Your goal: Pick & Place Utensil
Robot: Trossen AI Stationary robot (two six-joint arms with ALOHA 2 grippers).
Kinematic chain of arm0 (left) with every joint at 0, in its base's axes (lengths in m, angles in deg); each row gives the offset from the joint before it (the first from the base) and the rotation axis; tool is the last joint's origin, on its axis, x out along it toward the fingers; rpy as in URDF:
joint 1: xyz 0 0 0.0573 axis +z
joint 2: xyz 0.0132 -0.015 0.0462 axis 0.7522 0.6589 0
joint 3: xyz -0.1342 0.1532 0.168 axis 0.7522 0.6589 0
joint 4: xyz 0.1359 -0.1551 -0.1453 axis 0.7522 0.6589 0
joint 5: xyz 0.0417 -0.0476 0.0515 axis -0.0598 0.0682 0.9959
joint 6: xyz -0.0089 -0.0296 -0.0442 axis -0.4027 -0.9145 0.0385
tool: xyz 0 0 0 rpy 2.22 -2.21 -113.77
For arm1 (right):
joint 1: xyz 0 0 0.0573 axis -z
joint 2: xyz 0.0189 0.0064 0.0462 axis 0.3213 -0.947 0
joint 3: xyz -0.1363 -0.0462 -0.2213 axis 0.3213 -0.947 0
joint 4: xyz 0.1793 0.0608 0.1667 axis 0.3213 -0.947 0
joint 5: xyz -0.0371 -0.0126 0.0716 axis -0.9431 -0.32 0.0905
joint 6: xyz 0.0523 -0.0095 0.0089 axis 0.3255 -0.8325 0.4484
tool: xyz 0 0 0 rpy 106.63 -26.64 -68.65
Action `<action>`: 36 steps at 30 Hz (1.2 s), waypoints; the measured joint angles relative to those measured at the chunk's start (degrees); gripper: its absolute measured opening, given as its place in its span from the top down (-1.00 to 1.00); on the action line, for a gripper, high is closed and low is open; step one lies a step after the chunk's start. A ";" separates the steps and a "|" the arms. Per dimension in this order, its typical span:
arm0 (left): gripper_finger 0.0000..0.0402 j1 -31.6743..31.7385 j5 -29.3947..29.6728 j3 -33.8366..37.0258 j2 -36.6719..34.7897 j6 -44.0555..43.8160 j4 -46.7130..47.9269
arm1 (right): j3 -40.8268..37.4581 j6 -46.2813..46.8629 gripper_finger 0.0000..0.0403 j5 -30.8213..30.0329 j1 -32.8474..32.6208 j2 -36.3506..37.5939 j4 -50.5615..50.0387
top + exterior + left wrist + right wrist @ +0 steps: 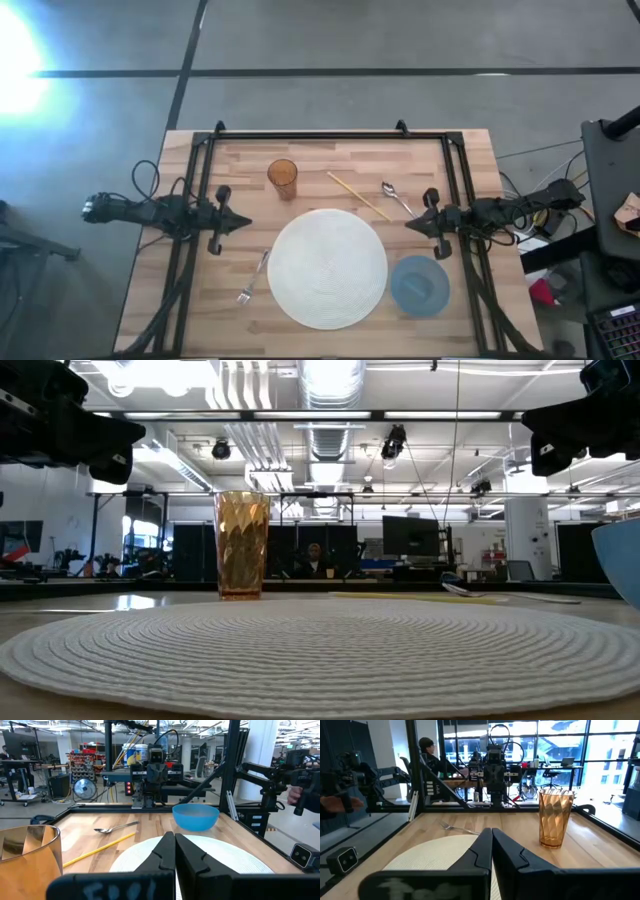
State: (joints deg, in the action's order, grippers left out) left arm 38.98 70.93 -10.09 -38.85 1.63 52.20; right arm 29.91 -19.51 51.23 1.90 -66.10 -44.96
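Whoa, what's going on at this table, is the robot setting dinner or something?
Nothing is being handled yet. The left gripper and right gripper hang shut and empty at either side of the round placemat. A fork lies left of the mat, a spoon and a yellow chopstick beyond it, with an amber cup and a blue bowl nearby.

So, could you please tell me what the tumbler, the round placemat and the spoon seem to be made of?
The tumbler looks like amber see-through plastic or glass; its faceted wall lets light through. The round placemat looks like woven off-white cord or fibre, with concentric ridges in the low view. The spoon looks like polished metal, grey and shiny.
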 joint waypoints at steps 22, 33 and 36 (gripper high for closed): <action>1.00 0.06 0.01 0.02 0.00 0.00 0.01 | 0.02 0.09 0.96 0.04 -0.02 0.02 0.87; 1.00 0.04 0.01 0.02 0.02 0.63 -0.01 | 0.02 1.00 0.96 0.07 -0.02 0.02 3.81; 1.00 0.04 0.01 0.00 0.01 0.35 -0.03 | 0.02 2.52 0.96 0.03 -0.01 0.02 3.80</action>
State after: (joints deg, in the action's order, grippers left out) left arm 39.02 70.94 -10.09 -38.84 1.98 52.17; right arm 29.92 -16.99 51.27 1.89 -66.08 -41.16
